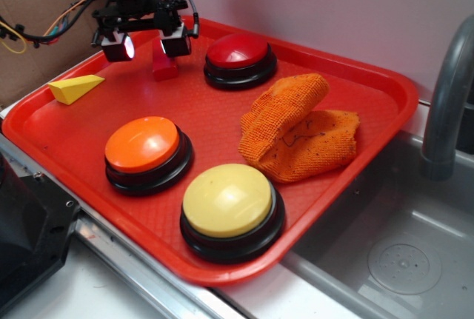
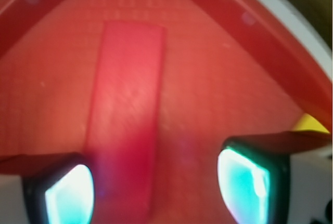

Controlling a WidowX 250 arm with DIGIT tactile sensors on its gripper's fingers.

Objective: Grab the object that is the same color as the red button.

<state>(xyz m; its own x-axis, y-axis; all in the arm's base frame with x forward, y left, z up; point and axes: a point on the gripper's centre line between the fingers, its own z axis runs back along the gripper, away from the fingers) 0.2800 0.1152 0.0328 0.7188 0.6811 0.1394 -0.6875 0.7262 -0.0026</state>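
now, claw (image 1: pixel 146 44): jaws spread wide, gripping nothing, upper left of frame
block (image 1: pixel 164 66): on the tray (image 1: pixel 385 104), between the open fingers, nearer one pad in wrist view
red button (image 1: pixel 239 58): just right of block

I can't read any text, label, brand or number in either view; the buttons, tray and block I see carry no legible markings.
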